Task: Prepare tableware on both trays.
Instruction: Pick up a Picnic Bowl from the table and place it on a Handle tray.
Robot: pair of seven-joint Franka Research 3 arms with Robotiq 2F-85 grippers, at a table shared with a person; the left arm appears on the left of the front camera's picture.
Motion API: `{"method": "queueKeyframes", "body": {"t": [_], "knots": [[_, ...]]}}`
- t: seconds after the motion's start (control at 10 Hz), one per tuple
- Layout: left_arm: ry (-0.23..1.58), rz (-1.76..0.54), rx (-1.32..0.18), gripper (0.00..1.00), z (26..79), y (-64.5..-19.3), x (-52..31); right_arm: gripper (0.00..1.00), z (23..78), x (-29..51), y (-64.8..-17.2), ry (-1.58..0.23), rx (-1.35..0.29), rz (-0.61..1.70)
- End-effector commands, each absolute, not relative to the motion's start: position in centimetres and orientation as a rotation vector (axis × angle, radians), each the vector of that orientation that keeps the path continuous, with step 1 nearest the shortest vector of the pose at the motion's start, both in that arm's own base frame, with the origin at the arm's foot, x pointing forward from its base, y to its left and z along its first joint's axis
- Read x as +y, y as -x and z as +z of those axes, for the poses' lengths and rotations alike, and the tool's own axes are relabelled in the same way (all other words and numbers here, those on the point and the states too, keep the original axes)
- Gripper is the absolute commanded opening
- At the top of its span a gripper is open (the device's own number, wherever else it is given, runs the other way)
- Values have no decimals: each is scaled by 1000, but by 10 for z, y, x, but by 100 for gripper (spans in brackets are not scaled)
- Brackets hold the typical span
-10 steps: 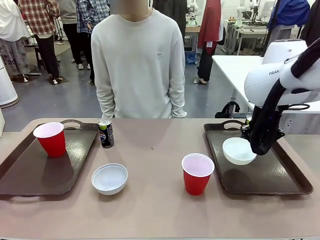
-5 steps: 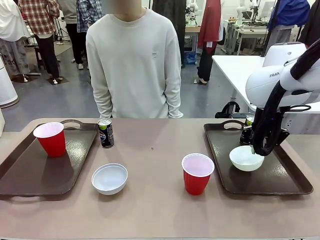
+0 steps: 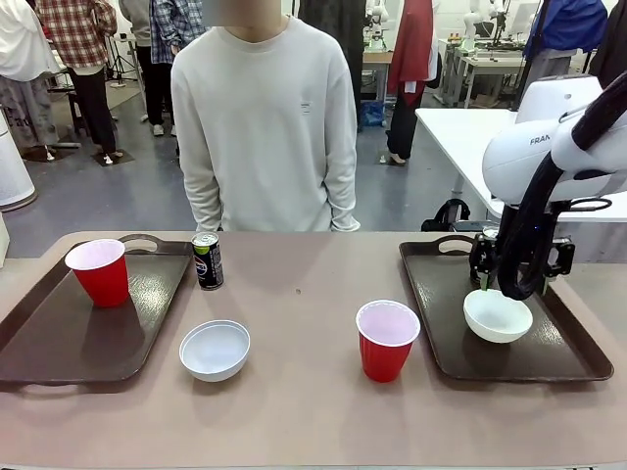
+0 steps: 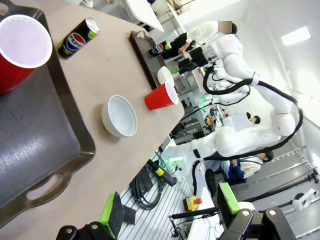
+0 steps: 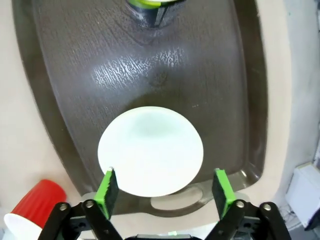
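Note:
A white bowl (image 3: pixel 498 315) (image 5: pixel 150 150) rests on the right tray (image 3: pixel 441 323) (image 5: pixel 65 75). My right gripper (image 3: pixel 502 286) (image 5: pixel 164 192) hovers just above the bowl, open, its green pads (image 5: pixel 107 190) spread to either side of the near rim. A dark can (image 5: pixel 155 7) stands at that tray's far end. On the left tray (image 3: pixel 59 343) (image 4: pixel 45 150) stands a red cup (image 3: pixel 98 272) (image 4: pixel 20 45). On the bare table are a second can (image 3: pixel 207 260) (image 4: pixel 77 37), a second white bowl (image 3: pixel 215 349) (image 4: pixel 120 116) and another red cup (image 3: pixel 387 340) (image 4: pixel 161 96). My left gripper (image 4: pixel 170 207) is open and holds nothing, off the table's left end.
A person in a pale sweatshirt (image 3: pixel 265 127) stands at the far edge of the table with arms down. Bare tabletop (image 3: pixel 294 294) lies between the two trays. A white table (image 3: pixel 460 137) stands behind on the right.
The right gripper carried the bowl rightward and down onto the right tray, then opened and let it go. Everything else stayed put.

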State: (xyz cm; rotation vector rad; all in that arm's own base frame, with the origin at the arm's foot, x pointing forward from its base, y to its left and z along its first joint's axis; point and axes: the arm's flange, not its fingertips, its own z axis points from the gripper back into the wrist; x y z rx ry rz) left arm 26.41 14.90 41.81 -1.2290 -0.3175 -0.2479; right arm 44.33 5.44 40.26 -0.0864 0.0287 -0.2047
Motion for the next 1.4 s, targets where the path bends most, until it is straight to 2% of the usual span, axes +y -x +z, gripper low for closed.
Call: {"method": "queueKeyframes", "body": {"t": [0.0, 0.1, 0.3, 0.5, 0.7, 0.9, 1.1, 1.3], "knots": [[1240, -251, -326, 100, 420, -263, 148, 97, 429, 66, -420, 99, -16, -170], [1240, -251, -326, 100, 420, -263, 148, 100, 452, 73, -398, -25, -23, -64], [1240, -251, -326, 100, 420, -263, 148, 100, 509, 54, -327, -292, -91, 200], [1240, -251, -326, 100, 420, -263, 148, 100, 539, 8, -299, -554, -104, 204], [1240, -251, -326, 100, 420, -263, 148, 100, 546, -48, -294, -821, -19, 98], [1240, -251, -326, 100, 420, -263, 148, 100, 547, -91, -314, -849, 121, -64], [1240, -251, -326, 100, 420, -263, 148, 100, 543, -134, -334, -905, 165, -111], [1240, -251, -326, 100, 420, -263, 148, 100, 531, -170, -347, -1033, 101, -116]]}}
